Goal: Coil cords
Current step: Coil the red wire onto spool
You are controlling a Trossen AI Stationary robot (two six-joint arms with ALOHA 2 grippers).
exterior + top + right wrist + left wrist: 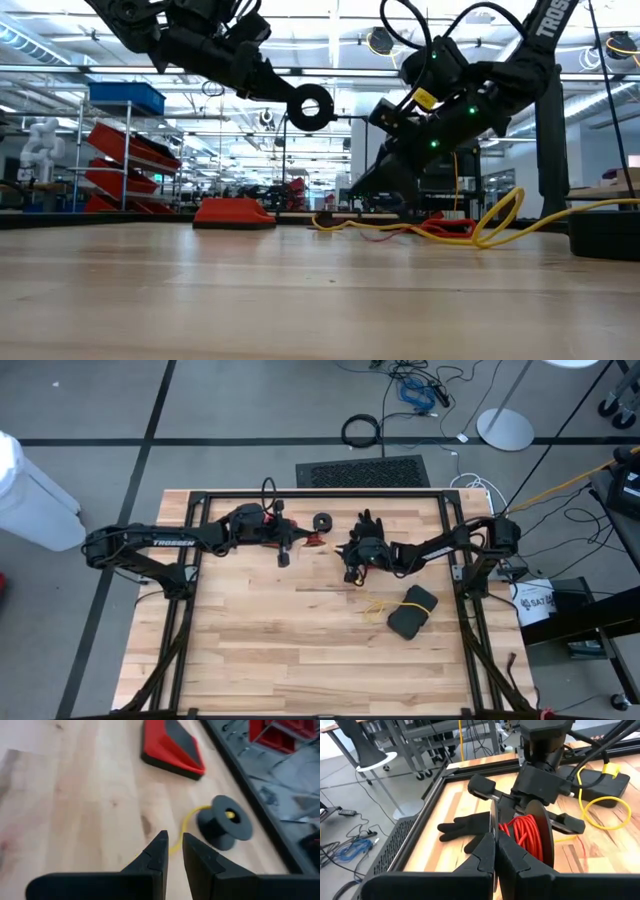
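Two arms meet over the table's point(250, 630) far half. Left gripper point(496, 851), fingers pressed together, pinches the rim of a black reel point(540, 832) wound with red-orange cord point(525, 834), lifted clear of the wood. Right gripper point(175, 851), fingers narrowly parted, holds nothing; yellow cord point(184, 831) runs to a second reel point(223, 827) lying just ahead. A black glove point(467, 827) lies beyond.
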